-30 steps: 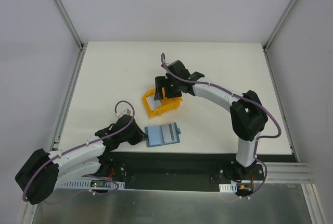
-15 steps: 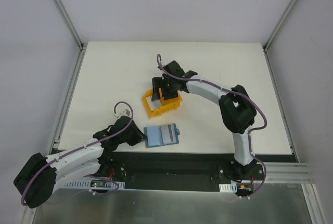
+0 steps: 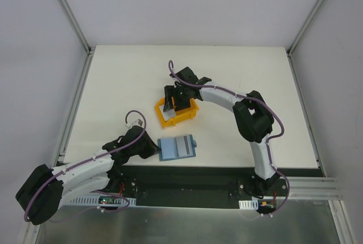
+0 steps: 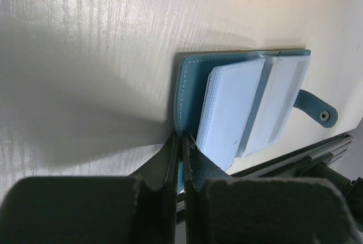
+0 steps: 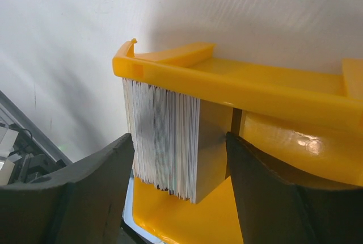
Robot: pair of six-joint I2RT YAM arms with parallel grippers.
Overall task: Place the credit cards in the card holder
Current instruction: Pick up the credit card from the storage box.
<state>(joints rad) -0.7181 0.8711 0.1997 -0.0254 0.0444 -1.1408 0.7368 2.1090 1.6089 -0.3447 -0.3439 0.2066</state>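
The open card holder lay just before the yellow bin, long axis left-right, tab pointing right, the left gripper clamped on its edge. The right gripper gaped around credit cards upright inside the bin.

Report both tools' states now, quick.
Left tool: shut, pinching the card holder by its edge.
Right tool: open, straddling the credit cards stacked in the yellow bin.
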